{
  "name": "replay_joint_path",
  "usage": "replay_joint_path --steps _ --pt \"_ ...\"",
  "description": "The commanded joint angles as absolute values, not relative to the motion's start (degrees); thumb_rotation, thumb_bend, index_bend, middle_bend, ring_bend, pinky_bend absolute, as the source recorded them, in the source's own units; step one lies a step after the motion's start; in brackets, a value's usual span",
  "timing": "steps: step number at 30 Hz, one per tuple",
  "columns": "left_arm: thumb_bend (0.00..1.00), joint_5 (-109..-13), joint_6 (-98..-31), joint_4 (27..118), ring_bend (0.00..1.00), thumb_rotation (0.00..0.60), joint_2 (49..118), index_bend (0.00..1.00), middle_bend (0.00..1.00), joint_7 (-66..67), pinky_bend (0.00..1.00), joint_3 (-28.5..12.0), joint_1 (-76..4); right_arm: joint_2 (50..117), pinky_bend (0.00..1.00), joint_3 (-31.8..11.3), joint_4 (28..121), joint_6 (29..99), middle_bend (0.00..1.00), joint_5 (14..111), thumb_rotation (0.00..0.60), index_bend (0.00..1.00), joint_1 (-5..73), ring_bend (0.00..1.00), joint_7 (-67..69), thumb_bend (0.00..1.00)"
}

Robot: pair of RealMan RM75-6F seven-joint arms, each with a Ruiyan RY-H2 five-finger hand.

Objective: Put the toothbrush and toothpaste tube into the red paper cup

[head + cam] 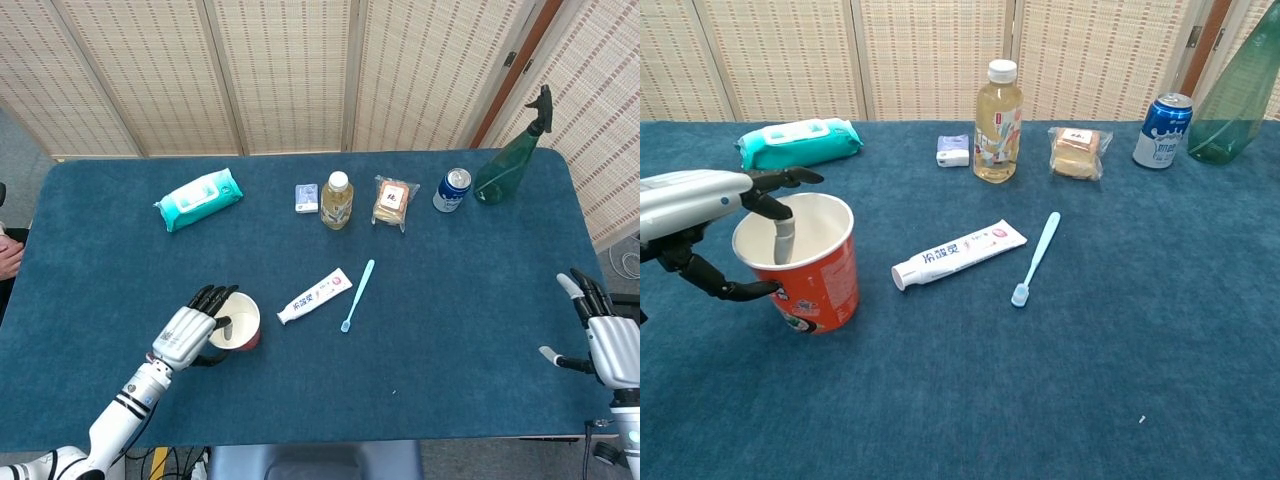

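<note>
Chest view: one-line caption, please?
Left hand grips red paper cup; toothpaste tube and toothbrush lie beside it.

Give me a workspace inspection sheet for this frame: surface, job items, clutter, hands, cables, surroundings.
Surface: blue cloth table, flat.
Job items: red paper cup upright, nothing in it but a finger; toothpaste tube and toothbrush lying beside each other, apart, outside the cup.
Clutter: wipes pack, small box, drink bottle, snack packet, can, spray bottle along the far edge.
Hands: left hand grips the cup, one finger inside the rim; right hand open at the table's right edge.
Cables: some under the near left edge.
Surroundings: woven screen panels behind.
</note>
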State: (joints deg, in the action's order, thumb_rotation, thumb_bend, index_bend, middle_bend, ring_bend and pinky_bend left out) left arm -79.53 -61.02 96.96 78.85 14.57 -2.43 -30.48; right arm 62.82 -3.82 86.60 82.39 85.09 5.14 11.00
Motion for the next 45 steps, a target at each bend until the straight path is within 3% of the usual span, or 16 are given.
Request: replay_joint_path --steps 1,5,14,30,45 --pt "0.37 -79.32 -60.86 96.91 0.00 0.600 78.93 0.57 0.00 14.30 0.00 -2.44 -30.53 62.88 0.33 -3.80 86.55 82.36 0.00 85.10 0.600 0.00 5.15 0.00 10.98 0.00" --pt "0.45 -79.67 -60.92 96.86 0.00 0.600 78.97 0.63 0.00 13.46 0.00 -2.24 -30.48 62.91 0.33 -3.84 86.52 82.38 0.00 85.06 0.600 0.00 5.14 0.00 11.01 0.00" --pt "0.49 -81.69 -62.34 96.46 0.00 0.600 79.39 0.69 0.00 13.03 0.00 -1.63 -30.10 63.02 0.33 -3.84 86.46 82.32 0.00 85.03 0.600 0.00 5.14 0.00 11.02 0.00" --pt "0.50 -88.65 -67.80 98.63 0.00 0.600 80.56 0.72 0.00 14.63 0.00 -0.10 -28.62 63.14 0.33 -3.80 86.12 82.52 0.00 85.08 0.600 0.00 4.96 0.00 11.58 0.00" --pt "0.52 -97.62 -75.04 92.15 0.00 0.600 86.17 0.79 0.00 11.29 0.00 2.15 -26.25 63.27 0.33 -3.83 85.94 82.60 0.00 85.15 0.600 0.00 4.91 0.00 11.97 0.00"
